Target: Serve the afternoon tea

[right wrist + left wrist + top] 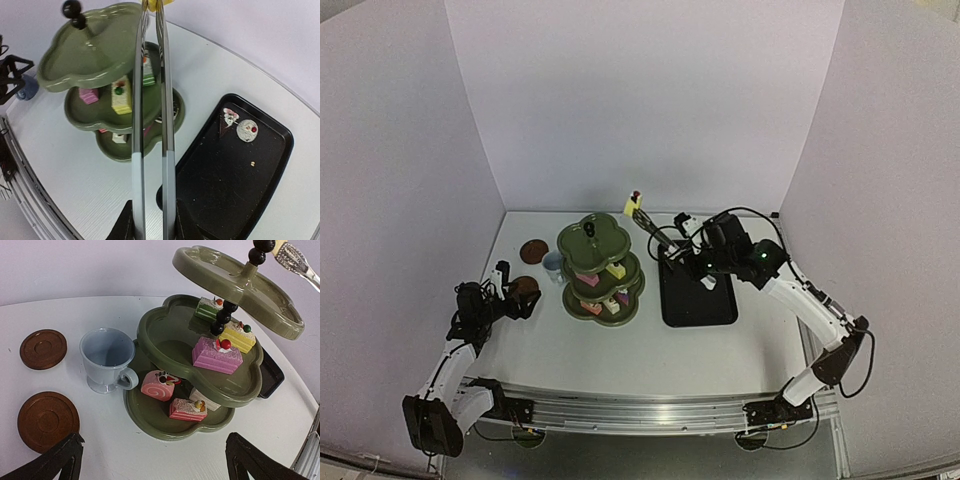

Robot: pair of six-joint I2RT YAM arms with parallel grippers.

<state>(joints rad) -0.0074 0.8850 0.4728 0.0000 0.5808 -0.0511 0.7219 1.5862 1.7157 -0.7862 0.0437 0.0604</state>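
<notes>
Right gripper (152, 220) clamping metal tongs (138, 100), tips pinching yellow cake (633, 206) high beside three-tier stand (600, 265), desk centre. Step calling for steady squeeze, slow lowering onto top tier (95, 50). Left gripper (152, 460) gaping empty near left edge.

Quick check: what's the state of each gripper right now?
Left gripper: open, fingers wide apart, holding nothing.
Right gripper: shut on the metal tongs, which pinch a yellow cake at their tips.
</notes>
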